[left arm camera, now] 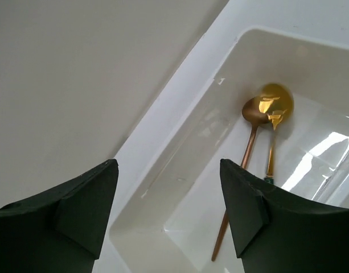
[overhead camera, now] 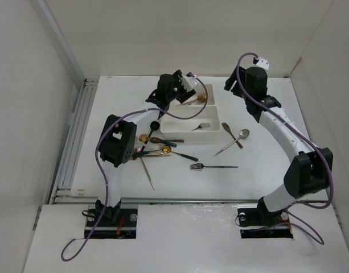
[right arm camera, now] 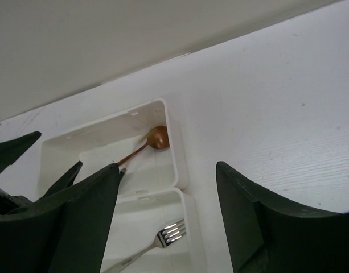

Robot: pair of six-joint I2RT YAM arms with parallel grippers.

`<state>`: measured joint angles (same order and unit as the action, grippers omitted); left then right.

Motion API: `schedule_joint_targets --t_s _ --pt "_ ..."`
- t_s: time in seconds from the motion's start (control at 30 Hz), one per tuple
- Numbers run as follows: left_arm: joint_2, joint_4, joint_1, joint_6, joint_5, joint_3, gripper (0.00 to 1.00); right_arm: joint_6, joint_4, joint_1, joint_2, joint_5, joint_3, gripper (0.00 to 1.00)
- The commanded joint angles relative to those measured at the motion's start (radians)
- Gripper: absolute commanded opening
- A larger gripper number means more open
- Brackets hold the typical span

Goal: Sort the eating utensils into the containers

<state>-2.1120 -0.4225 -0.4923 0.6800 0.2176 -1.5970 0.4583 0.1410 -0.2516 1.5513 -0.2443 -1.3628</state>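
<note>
- White plastic forms both trays, which touch along their long sides mid-table: the far tray (overhead camera: 211, 94) and the near tray (overhead camera: 180, 124).
- We see the left gripper (left arm camera: 168, 170) hovering over a corner of the far tray, its jaws spread wide with nothing between them.
- Below it in the far tray lie a copper spoon (left arm camera: 251, 133) and a gold spoon (left arm camera: 275, 102). Their bowls overlap in our view and their handles run nearly parallel.
- We find the right gripper (right arm camera: 165, 170) raised above the table (overhead camera: 271, 165) just past the far tray's right end, jaws wide apart and empty.
- A silver fork (overhead camera: 202, 126) lies alone in the near tray.
- Loose on the table we see a silver spoon (overhead camera: 243, 133) crossed by a copper utensil (overhead camera: 226, 128), and a dark-handled fork (overhead camera: 214, 166).
- A tangled heap of utensils (overhead camera: 163, 151) sits by the near tray's left end, partly hidden by the left arm.
</note>
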Motion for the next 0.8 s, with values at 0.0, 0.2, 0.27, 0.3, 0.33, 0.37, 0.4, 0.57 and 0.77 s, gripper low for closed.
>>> schedule_joint_targets --t_s 0.0,0.2,0.27,0.3,0.33,0.37,0.4,0.57,0.77 --pt "0.078 0.010 0.021 -0.120 -0.024 -0.058 0.69 -0.046 -0.064 -0.002 -0.059 0.023 -0.032 0.75" --pt "0.260 0.019 0.055 -0.276 -0.079 0.018 0.73 -0.165 -0.052 -0.095 -0.141 0.043 -0.010 0.77" --pt "0.343 0.045 0.067 -0.354 -0.134 0.046 0.73 -0.242 -0.009 -0.135 -0.161 0.094 -0.001 0.77" --pt "0.371 0.065 0.095 -0.446 -0.162 0.046 0.75 -0.263 0.008 -0.190 -0.175 0.106 -0.001 0.77" --pt "0.398 0.091 0.107 -0.503 -0.196 0.063 0.75 -0.279 0.055 -0.225 -0.175 0.106 0.008 0.77" --pt "0.424 0.156 0.121 -0.557 -0.233 0.093 0.75 -0.300 0.084 -0.262 -0.175 0.106 0.008 0.77" --pt "0.487 0.191 0.151 -0.607 -0.294 0.120 0.75 -0.300 0.115 -0.300 -0.166 0.106 0.008 0.77" --pt "0.716 0.350 0.239 -0.825 -0.440 0.389 0.73 -0.337 0.328 -0.546 -0.045 0.178 0.030 0.79" --pt "0.992 0.430 0.291 -0.916 -0.458 0.692 0.73 -0.424 0.460 -0.635 0.213 0.223 -0.027 0.74"
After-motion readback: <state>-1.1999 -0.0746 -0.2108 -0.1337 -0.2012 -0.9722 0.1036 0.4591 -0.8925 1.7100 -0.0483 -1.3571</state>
